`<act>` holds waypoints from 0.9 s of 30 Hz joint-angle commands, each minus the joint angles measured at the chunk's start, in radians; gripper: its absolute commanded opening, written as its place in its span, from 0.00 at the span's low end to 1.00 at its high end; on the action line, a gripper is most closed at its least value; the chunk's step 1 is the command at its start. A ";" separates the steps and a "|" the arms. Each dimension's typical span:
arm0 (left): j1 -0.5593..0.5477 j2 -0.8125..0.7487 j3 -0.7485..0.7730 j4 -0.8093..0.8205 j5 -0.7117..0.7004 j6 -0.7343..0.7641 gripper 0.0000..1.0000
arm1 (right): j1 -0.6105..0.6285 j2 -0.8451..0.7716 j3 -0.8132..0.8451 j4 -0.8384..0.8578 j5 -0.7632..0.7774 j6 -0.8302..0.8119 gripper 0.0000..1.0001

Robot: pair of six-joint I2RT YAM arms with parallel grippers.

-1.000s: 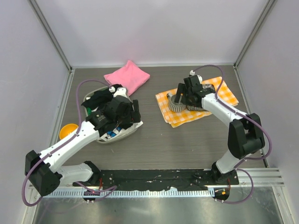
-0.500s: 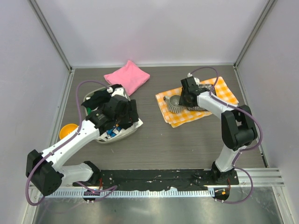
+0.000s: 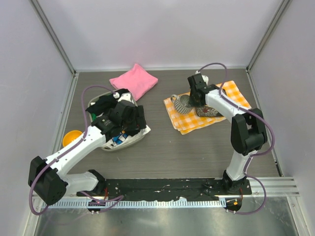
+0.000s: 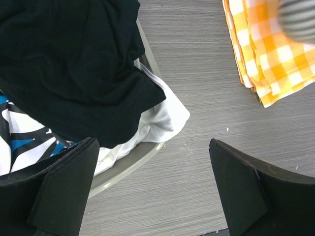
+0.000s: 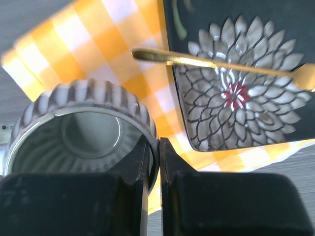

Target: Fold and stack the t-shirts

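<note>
The black t-shirt [image 3: 104,104] lies crumpled in a grey basket [image 3: 129,143], and it fills the upper left of the left wrist view [image 4: 74,64]. A folded pink t-shirt [image 3: 134,81] rests on the table behind the basket. My left gripper [image 3: 134,119] hovers wide open over the basket's right rim [image 4: 151,147], holding nothing. Over the checked cloth, my right gripper [image 3: 192,100] is shut on the rim of a ribbed grey cup [image 5: 83,132], one finger inside it and one outside [image 5: 158,142].
An orange-and-white checked cloth [image 3: 234,96] carries a dark flower-patterned plate [image 5: 236,83] with a gold spoon [image 5: 221,66] across it. White cloth [image 4: 162,118] and a blue patterned cloth [image 4: 19,132] also lie in the basket. An orange bowl [image 3: 72,137] sits at the table's left edge.
My right gripper has closed on the cup's rim and carried the cup a little toward the back left of the checked cloth. The left arm has barely moved.
</note>
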State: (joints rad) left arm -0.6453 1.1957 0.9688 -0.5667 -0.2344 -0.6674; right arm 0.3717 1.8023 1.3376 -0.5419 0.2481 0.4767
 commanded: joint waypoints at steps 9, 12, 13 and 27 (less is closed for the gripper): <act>0.007 -0.031 -0.013 0.033 0.010 0.014 1.00 | -0.209 0.069 0.462 -0.226 0.184 -0.040 0.01; 0.007 -0.038 -0.021 0.041 0.015 0.009 1.00 | -0.250 0.100 0.488 -0.248 0.175 -0.033 0.01; 0.009 -0.041 -0.022 0.042 0.015 0.009 1.00 | -0.264 0.114 0.494 -0.247 0.172 -0.039 0.01; 0.009 -0.038 -0.031 0.050 0.032 0.012 1.00 | -0.321 0.261 0.502 -0.254 0.210 -0.038 0.01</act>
State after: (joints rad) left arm -0.6411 1.1801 0.9497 -0.5632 -0.2150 -0.6674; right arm 0.0628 2.0766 1.7916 -0.8391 0.4255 0.4389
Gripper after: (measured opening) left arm 0.996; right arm 0.127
